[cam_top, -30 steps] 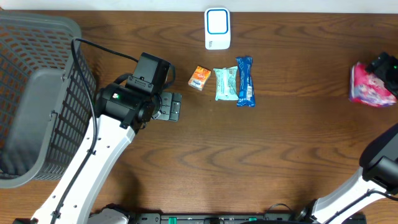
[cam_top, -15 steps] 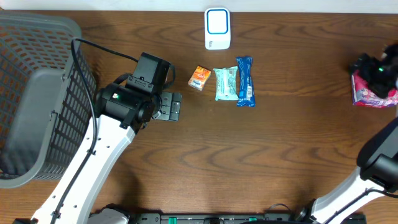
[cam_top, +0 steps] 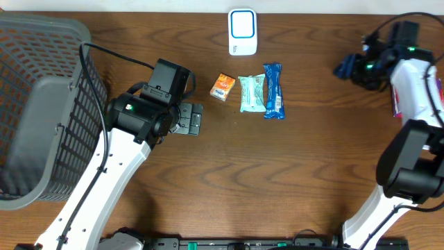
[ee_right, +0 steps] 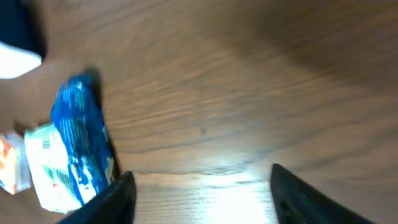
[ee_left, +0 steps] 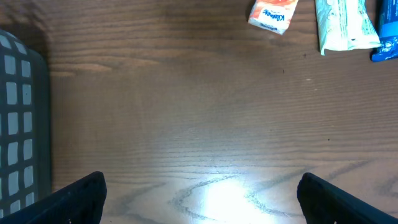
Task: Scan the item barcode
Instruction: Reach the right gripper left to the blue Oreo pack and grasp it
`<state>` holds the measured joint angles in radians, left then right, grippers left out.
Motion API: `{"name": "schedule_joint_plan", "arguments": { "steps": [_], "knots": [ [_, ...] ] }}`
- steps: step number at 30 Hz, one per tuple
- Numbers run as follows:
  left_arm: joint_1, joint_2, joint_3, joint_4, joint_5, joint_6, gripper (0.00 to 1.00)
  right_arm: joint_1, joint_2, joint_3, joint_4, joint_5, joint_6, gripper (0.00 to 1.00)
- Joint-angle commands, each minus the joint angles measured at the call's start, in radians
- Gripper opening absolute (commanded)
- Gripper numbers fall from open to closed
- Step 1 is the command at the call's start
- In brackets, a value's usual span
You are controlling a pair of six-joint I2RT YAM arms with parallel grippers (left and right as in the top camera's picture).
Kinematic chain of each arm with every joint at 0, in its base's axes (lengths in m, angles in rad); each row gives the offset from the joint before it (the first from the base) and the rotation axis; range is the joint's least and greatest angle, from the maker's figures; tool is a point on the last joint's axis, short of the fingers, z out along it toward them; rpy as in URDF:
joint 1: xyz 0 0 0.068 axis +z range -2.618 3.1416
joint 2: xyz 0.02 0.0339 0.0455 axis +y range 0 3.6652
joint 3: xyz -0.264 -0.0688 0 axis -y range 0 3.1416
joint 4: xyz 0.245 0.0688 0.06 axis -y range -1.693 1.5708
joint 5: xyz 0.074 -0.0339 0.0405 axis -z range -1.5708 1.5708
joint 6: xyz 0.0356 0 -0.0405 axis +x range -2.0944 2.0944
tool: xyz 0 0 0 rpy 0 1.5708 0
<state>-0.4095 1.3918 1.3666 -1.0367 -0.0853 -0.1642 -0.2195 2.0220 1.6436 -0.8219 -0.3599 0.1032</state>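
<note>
Centrally on the table (cam_top: 277,180) lie three small items in a row, set close side by side: an orange packet (cam_top: 223,87) on the left, a pale green packet (cam_top: 252,93) in the middle and a blue packet (cam_top: 273,90) on the right, the green and blue ones touching along their long edges. None of them is held. Just behind them, near the far edge, stands the white scanner (cam_top: 243,31) with its blue-framed face.

Left of the row the left gripper (ee_left: 202,199) hovers high over bare wood, near the orange packet. Its fingers are spread as wide as they go, with nothing between them.

Far to the right, well apart from the packets, the right gripper (ee_right: 199,199) points back toward the row. Its wrist view is blurred, yet the two fingers stand clearly apart, with only wood grain in the gap. It grips nothing.

At the table's left end sits a grey mesh basket (cam_top: 41,42), a black cable draped over its rim. Its inside shows only mesh walls and a plain grey floor. All three packets lie outside it, on the wood.
</note>
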Motion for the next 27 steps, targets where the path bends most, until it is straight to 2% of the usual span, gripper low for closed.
{"name": "schedule_joint_plan", "arguments": {
  "steps": [1, 3, 5, 9, 12, 16, 22, 27],
  "knots": [
    [0.0, 0.003, -0.002, -0.002, -0.009, -0.013, 0.98, 0.075, -0.006, -0.071, 0.025, -0.014, -0.007, 0.74],
    [0.0, 0.003, -0.002, -0.002, -0.009, -0.013, 0.98, 0.11, -0.006, -0.112, 0.046, -0.016, -0.008, 0.81],
    [0.0, 0.003, -0.002, -0.002, -0.009, -0.013, 0.98, 0.145, -0.006, -0.164, 0.089, -0.016, -0.007, 0.81],
    [0.0, 0.003, -0.002, -0.002, -0.009, -0.013, 0.98, 0.194, -0.006, -0.248, 0.185, -0.052, 0.012, 0.74],
    [0.0, 0.003, -0.002, -0.002, -0.009, -0.013, 0.98, 0.212, -0.006, -0.286, 0.264, -0.14, 0.039, 0.73],
    [0.0, 0.003, -0.002, -0.002, -0.009, -0.013, 0.98, 0.217, -0.006, -0.305, 0.392, -0.261, 0.149, 0.7],
    [0.0, 0.003, -0.002, -0.002, -0.009, -0.013, 0.98, 0.227, -0.006, -0.306, 0.516, -0.267, 0.253, 0.67],
    [0.0, 0.003, -0.002, -0.002, -0.009, -0.013, 0.98, 0.267, -0.006, -0.306, 0.543, -0.227, 0.268, 0.66]
  ]
}}
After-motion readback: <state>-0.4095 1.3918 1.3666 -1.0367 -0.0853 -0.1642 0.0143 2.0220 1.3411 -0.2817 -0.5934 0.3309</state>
